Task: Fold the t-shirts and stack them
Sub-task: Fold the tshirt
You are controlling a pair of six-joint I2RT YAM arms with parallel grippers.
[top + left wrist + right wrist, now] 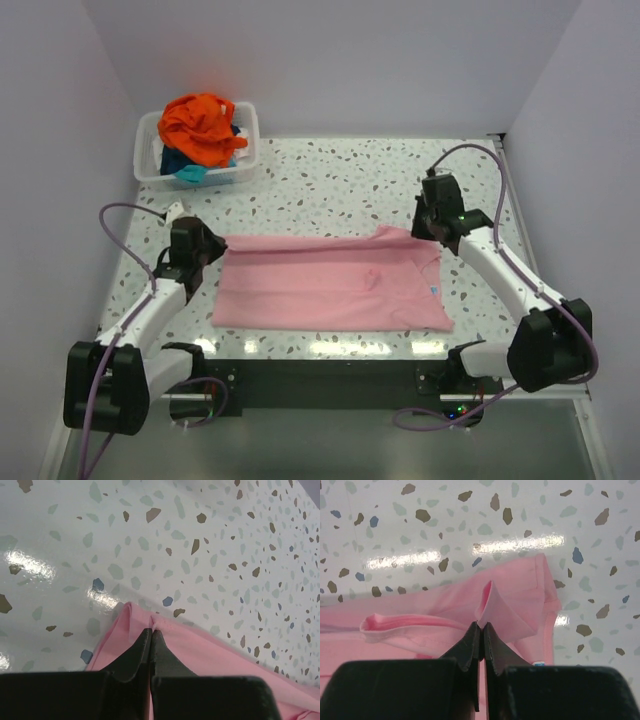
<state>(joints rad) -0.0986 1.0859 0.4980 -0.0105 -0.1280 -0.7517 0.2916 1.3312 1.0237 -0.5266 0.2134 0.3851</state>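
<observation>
Black fingers of the left gripper (151, 635) fill the bottom of its wrist view, and we find them closed, with a small pleat of pink cloth pinched between the tips. That cloth is the far left corner of the pink shirt (330, 280). The right gripper (482, 626) is likewise closed, nipping a raised fold at the far right corner, just beside the neckband and a stitched hem.

Location of the work: the pink shirt lies flat across the near half of the table (350, 180), between the two arms, with its neck end to the right. It presents as a tidy rectangle with no sleeves standing out. We judge that the sleeves have been turned in, though the overhead view does not settle this.

Remaining stock: the white bin (150, 165) at the far left corner holds the orange shirt (200, 125), heaped and crumpled, with a teal shirt (190, 172) showing beneath it. Further items in the bin we cannot make out.

Progress: early. One shirt is mid-fold, gripped at both far corners. In our judgement the next step is to carry that far edge over toward the near edge. No finished stack is visible anywhere on the table. At least two shirts are untouched.
</observation>
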